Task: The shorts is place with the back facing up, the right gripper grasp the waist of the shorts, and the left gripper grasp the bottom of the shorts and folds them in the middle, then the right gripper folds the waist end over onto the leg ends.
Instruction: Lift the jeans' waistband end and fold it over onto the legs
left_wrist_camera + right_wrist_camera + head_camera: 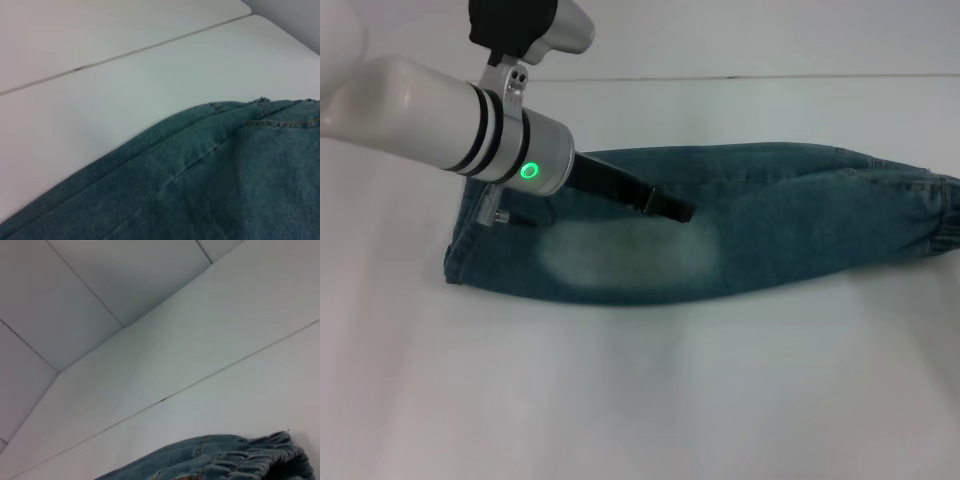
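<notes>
The blue denim shorts (740, 230) lie folded lengthwise across the white table, with a faded pale patch in the middle. The ruched waist (932, 215) is at the right end and the leg ends (465, 250) at the left. My left gripper (675, 208) reaches from the silver-white arm with the green light ring, low over the middle of the shorts. In the left wrist view denim of the shorts (225, 185) fills the lower part. The right wrist view shows the gathered waist (250, 460) close by. My right gripper is out of view.
The white table (640, 400) stretches in front of the shorts and behind them. A thin seam (720, 78) runs across the far part of the table. The left arm's body covers the far left corner.
</notes>
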Motion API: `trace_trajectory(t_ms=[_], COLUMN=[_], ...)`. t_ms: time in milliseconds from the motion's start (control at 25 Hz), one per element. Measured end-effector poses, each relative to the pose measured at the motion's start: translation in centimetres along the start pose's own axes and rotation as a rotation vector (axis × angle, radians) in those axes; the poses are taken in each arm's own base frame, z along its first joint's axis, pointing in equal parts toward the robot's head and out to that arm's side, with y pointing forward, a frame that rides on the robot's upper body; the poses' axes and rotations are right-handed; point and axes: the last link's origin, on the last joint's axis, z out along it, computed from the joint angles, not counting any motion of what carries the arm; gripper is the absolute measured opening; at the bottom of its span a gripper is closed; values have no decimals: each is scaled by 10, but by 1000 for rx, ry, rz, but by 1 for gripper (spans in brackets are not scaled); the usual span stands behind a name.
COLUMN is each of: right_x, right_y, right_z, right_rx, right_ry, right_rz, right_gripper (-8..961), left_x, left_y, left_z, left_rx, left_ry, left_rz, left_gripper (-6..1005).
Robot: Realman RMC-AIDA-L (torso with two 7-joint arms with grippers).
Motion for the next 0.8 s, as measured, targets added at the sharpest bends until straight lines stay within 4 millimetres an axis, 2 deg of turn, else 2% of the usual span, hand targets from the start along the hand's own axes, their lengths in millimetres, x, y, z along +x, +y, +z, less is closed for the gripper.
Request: trace_trajectory(t_ms=[520, 800], right_x=[-19, -27], right_y=[8, 11], right_z=[-7, -9], right_rx=[-38, -49], right_ry=[-14, -13], right_rz=[-36, -52], right_gripper=[56, 60], left_x=[-4, -5], left_y=[8, 5], left_z=[27, 30], left_rx=[13, 25], left_ry=[58, 81], left_rz=[-23, -53], left_gripper=[783, 777])
